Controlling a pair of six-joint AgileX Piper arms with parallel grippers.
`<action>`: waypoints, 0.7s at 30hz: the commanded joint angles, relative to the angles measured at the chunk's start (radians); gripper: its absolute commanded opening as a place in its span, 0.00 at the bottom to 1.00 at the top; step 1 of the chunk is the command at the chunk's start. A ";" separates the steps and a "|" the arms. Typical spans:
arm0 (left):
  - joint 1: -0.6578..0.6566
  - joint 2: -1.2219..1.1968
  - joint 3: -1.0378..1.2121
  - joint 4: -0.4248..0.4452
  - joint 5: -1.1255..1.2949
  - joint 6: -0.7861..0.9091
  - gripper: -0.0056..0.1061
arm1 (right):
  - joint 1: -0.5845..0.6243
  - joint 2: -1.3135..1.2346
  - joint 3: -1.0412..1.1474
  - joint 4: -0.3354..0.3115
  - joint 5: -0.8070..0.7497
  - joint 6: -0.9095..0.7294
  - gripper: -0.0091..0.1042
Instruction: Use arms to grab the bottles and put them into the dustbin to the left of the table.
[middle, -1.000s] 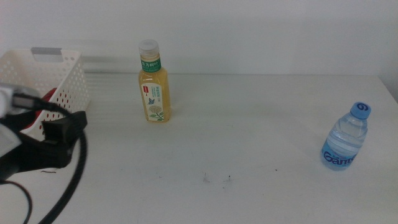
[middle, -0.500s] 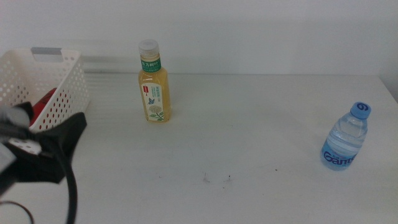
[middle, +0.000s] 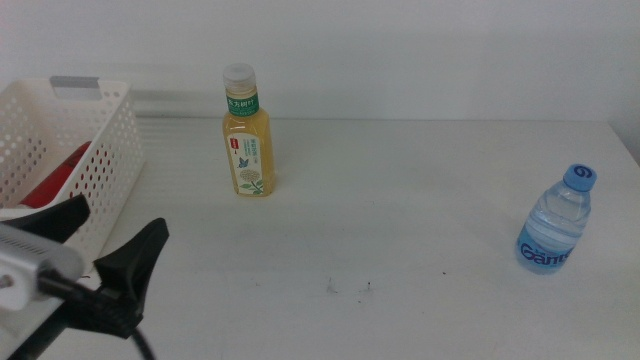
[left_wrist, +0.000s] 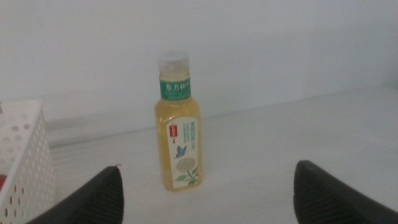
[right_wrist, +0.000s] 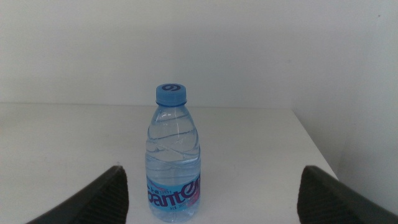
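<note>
The table (middle: 420, 200) fills most of my middle view, wide and white, with a few tiny dark specks (middle: 348, 288) near the front. At its left edge sits the dustbin (middle: 105, 150), a white perforated basket with a grey strip on the rim; something red lies inside it (middle: 58, 172) (I take it for the slim can, though I see only part of it through the wall). The yellow tea bottle (middle: 247, 135) stands upright near the far edge, just right of the dustbin and apart from it. The small water bottle (middle: 557, 222) stands upright well off to the right, alone. Nothing stands between either bottle and the front of the table.

My left gripper (middle: 95, 255) hangs well above the table at the front left, just in front of the dustbin, jaws spread wide and holding nothing; its wrist camera frames the tea bottle between them. My right gripper (right_wrist: 214, 190) is out of the middle view; its jaws are spread too, empty, with the water bottle straight ahead.
</note>
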 joint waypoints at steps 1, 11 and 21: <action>-0.006 0.057 0.005 -0.004 -0.052 0.001 0.89 | -0.008 -0.005 0.004 -0.007 -0.009 -0.006 0.75; -0.006 0.390 0.005 0.076 -0.416 -0.087 0.89 | -0.008 -0.005 0.004 -0.007 -0.009 -0.006 0.75; -0.006 0.732 0.001 0.086 -0.764 -0.191 0.89 | -0.008 -0.005 0.004 -0.007 -0.009 -0.006 0.75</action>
